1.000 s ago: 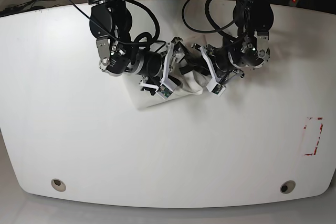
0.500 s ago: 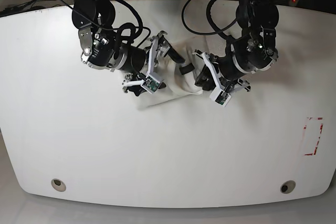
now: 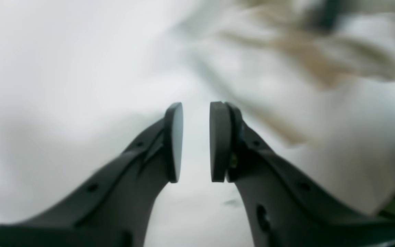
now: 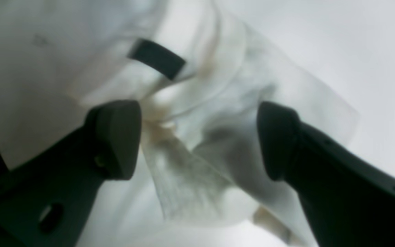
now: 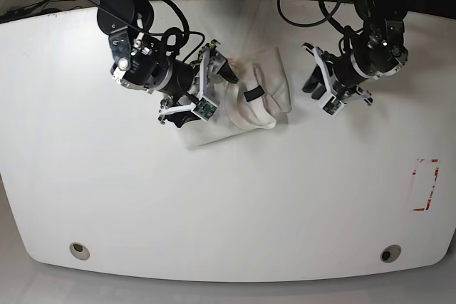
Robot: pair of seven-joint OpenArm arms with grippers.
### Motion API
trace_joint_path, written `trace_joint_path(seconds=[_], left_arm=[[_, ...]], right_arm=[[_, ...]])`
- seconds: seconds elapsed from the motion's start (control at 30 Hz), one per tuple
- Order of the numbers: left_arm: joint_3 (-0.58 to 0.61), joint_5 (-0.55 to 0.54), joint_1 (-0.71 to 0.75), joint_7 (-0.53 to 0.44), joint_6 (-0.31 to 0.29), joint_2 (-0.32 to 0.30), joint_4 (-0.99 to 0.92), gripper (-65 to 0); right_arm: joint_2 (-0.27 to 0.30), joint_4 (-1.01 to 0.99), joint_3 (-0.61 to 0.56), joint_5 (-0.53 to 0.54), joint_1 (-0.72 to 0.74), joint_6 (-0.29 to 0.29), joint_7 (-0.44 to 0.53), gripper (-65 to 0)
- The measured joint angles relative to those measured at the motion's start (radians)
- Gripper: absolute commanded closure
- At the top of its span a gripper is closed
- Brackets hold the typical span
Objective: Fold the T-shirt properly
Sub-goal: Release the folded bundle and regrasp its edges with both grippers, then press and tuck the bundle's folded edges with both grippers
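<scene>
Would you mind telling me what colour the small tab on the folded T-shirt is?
Black: the tab lies on the white T-shirt, clearest in the base view.

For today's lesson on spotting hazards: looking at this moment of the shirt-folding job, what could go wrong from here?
1. The T-shirt lies bunched, not flat; another fold now could lock in the creases.
2. The right gripper stands open astride loose cloth; closing there may pinch several layers at once.
3. The left gripper is off the shirt with its jaws nearly together; it would likely need to open before it can grasp an edge.
</scene>
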Motion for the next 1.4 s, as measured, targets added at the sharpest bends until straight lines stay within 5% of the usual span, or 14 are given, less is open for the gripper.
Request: trace_joint_path(seconds=[0.17, 0.4, 0.57, 0.67, 1.4], left_arm=[[0.064, 0.018, -0.008, -0.097, 0.01, -0.014, -0.102, -11.3], [0.175, 0.047, -0.008, -0.2, 0.01, -0.002, -0.182, -11.3], [0.223, 0.105, -0.008, -0.241, 0.01, 0.012, -0.213, -11.3], [0.231, 0.11, -0.009, -0.241, 0.01, 0.03, -0.214, -11.3], [0.233, 0.117, -0.064, -0.237, 0.01, 0.027, -0.243, -11.3]], right_arm=[[-0.019, -0.064, -0.121, -0.095, 0.002, 0.021, 0.063, -50.9], [-0.006, -0.149, -0.109, -0.074, 0.006, 0.011, 0.111, -47.9], [-0.016, -0.184, -0.116, -0.065, 0.005, 0.011, 0.18, -18.1], [-0.015, -0.193, -0.118, -0.065, 0.009, 0.013, 0.183, -6.0], [-0.035, -0.006, -0.153, -0.07, -0.031, 0.01, 0.069, -7.5]])
